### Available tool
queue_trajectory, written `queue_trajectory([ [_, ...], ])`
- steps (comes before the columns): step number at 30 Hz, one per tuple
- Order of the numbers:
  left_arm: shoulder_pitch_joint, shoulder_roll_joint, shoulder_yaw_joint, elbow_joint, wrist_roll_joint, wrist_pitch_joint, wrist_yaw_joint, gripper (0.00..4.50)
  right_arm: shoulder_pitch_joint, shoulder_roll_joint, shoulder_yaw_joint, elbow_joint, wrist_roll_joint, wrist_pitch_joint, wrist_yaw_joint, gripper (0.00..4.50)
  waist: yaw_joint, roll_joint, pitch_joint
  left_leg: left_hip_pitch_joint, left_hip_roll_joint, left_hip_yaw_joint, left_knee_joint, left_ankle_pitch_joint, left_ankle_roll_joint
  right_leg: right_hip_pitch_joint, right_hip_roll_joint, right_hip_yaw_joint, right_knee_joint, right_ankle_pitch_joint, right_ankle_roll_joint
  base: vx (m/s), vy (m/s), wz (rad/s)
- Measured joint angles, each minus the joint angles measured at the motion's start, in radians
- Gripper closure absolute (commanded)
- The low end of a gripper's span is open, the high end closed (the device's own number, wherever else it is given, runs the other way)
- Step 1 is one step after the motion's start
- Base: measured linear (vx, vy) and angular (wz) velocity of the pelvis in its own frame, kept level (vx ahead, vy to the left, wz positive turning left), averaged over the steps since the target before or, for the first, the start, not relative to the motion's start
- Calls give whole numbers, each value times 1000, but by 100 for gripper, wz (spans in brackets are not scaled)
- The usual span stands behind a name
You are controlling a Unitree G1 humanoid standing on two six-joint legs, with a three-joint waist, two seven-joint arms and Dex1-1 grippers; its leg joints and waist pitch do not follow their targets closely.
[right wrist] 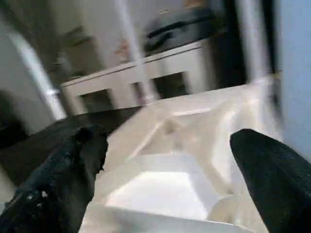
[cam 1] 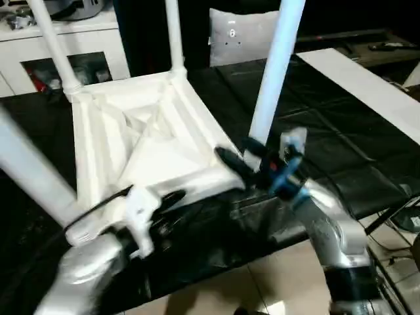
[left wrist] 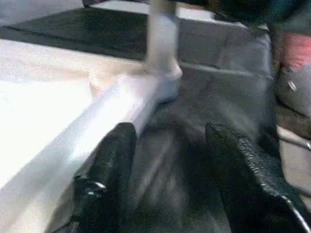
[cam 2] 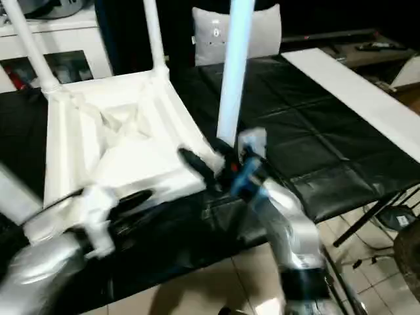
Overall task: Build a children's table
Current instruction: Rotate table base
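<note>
Upright legs (cam 1: 275, 72) crowd the upturned table (cam 1: 144, 141)

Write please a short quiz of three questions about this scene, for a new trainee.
1. True or false: the children's table lies upside down, ribbed underside up.
2. How many legs stand in its corner sockets? A) two B) three C) four
3. Which gripper is beside the near right leg, and are its jaws open?

Key:
1. True.
2. C. Two stand at the far corners, one at each near corner.
3. The right gripper; its jaws are spread wide, with the tabletop's corner between the fingers in the right wrist view. The left gripper is also open, at the table's near edge.
</note>
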Motion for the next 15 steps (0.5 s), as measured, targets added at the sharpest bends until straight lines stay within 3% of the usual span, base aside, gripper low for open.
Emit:
queue_trajectory([
  [4,91,104,41,-37,-59,33,-99,138,-46,-46,-97,119,-19,-63,-91,0,5,0,0,2,1,4,0,1,-2,5,0,4,0,0,0,0,0,0],
  [8,121,185,140,-16,-98,45,-179,109,-60,-151,-183,241,-66,-147,-144,0,1,2,1,2,2,10,0,3,-2,5,-1,6,1,0,0,0,0,0],
  [11,103,241,179,80,-108,10,-215,97,-53,-173,-191,274,-78,-177,-141,0,-18,5,1,4,3,11,0,4,-1,4,0,6,5,-1,-1,0,0,0],
  [12,94,249,185,106,-112,-9,-226,68,-44,-179,-190,275,-80,-181,-133,0,-23,6,2,4,3,11,0,5,-2,3,1,6,6,-1,-1,0,0,0],
  [15,24,229,193,206,-120,-53,-233,59,13,-186,-163,259,-100,-168,-95,0,-27,9,4,5,4,11,0,7,-2,4,1,6,7,-1,-1,0,0,0],
])
